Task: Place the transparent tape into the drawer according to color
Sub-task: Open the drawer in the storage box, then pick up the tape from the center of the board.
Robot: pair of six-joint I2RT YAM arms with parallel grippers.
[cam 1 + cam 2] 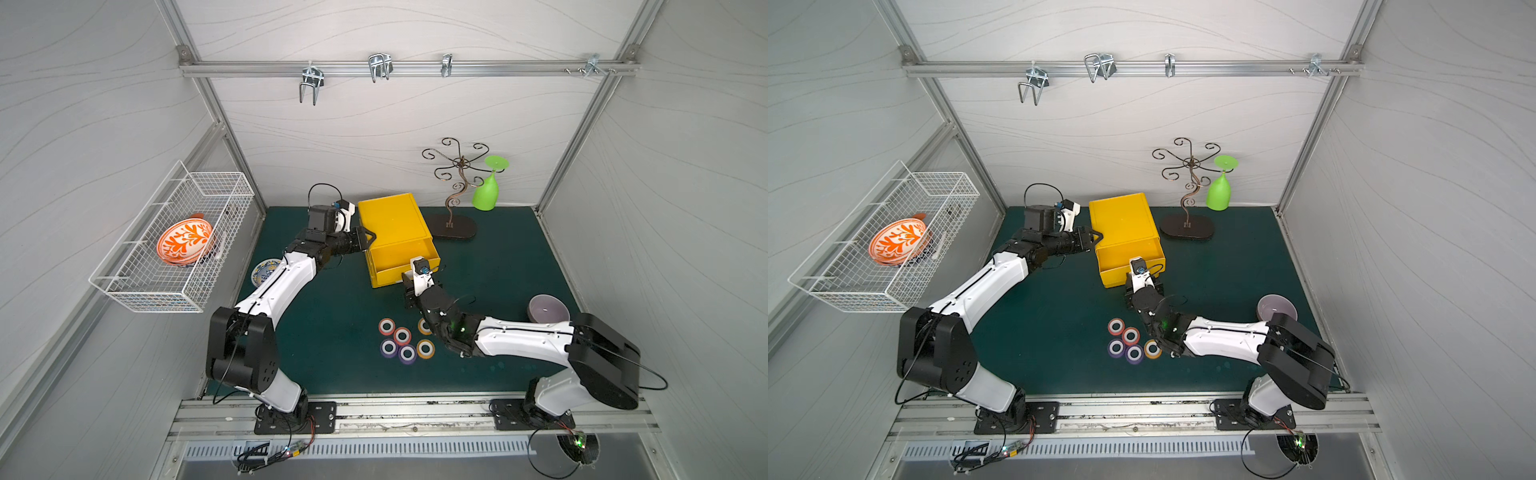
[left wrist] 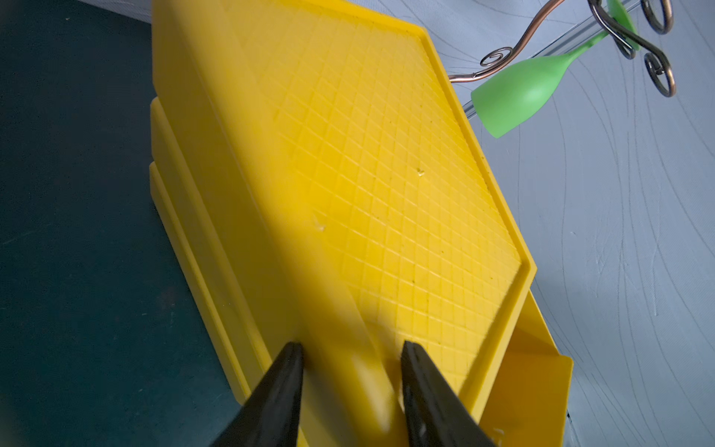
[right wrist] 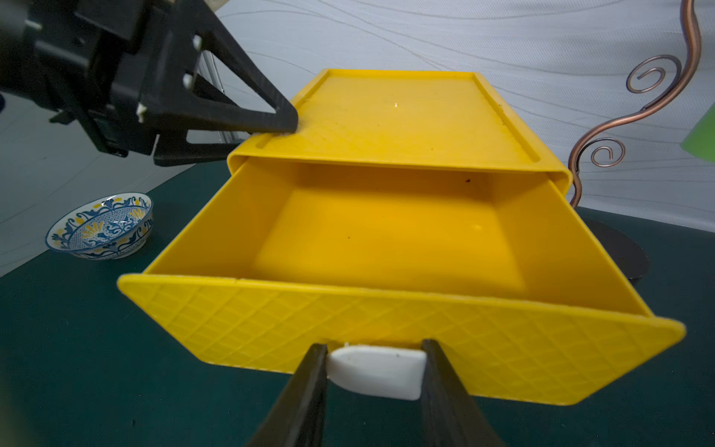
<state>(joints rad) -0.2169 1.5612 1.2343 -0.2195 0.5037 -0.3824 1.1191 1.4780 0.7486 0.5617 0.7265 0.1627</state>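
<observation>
Currently right gripper [image 3: 375, 358] is pinched on the white handle [image 3: 374, 373] of the drawer [image 3: 271, 321], pulled out and empty; left gripper [image 2: 350, 346] clamps the yellow cabinet [image 2: 367, 174] edge. All six tape rolls [image 1: 402, 336] sit on the mat [image 1: 332, 332] beside the right arm. Risks: overpull frees the drawer; right forearm, over one orange roll [image 1: 423, 326], scatters the cluster on retreat.
</observation>
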